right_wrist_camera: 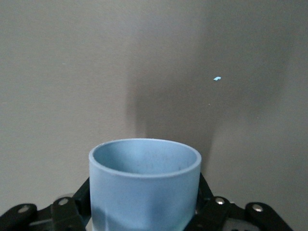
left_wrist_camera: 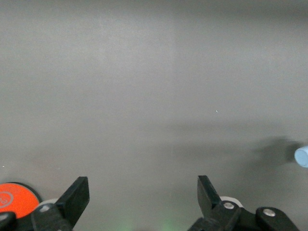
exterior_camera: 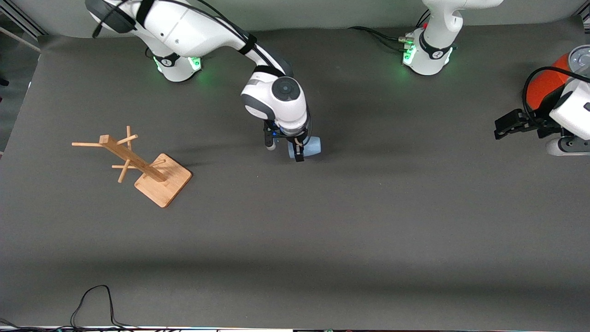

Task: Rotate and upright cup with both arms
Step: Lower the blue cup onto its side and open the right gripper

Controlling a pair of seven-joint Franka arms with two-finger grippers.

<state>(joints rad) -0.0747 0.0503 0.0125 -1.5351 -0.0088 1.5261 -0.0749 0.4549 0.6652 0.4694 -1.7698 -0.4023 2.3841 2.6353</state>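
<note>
The rack (exterior_camera: 138, 166), a wooden stand with pegs, lies toward the right arm's end of the worktop (exterior_camera: 322, 240), well apart from the right hand (exterior_camera: 286, 150) and not touched by anything.

Near the middle of the worktop the right hand is down low and is grasping the cup (exterior_camera: 308, 146). In the right wrist view the cup (right_wrist_camera: 144, 185) sits between the two black fingers (right_wrist_camera: 72, 207) of the right hand (right_wrist_camera: 144, 216), with its open mouth turned away from the wrist. In the front view the cup looks to lie on its side, or nearly so, with its body pointing toward the left arm's end. If it touches the worktop or is a little lifted cannot be told. So the first step, taking the cup, seems done. The turning, the handing to the other arm and the setting upright seem not done yet.

The left hand (exterior_camera: 509, 125) waits toward the left arm's end of the worktop, well apart from the cup, just beside the can (exterior_camera: 544, 83). Its fingers (left_wrist_camera: 77, 197) are spread wide and hold nothing. The left wrist view also shows the can (left_wrist_camera: 14, 195) at its edge and the cup (left_wrist_camera: 302, 156) as a small blue spot.

The worktop is a dark grey matte sheet, plain and flat. A black cable (exterior_camera: 92, 304) lies at its edge nearest to the front camera. Of the room, a pale wall at the arms' bases and a bit of floor and frame beyond the worktop are visible.
</note>
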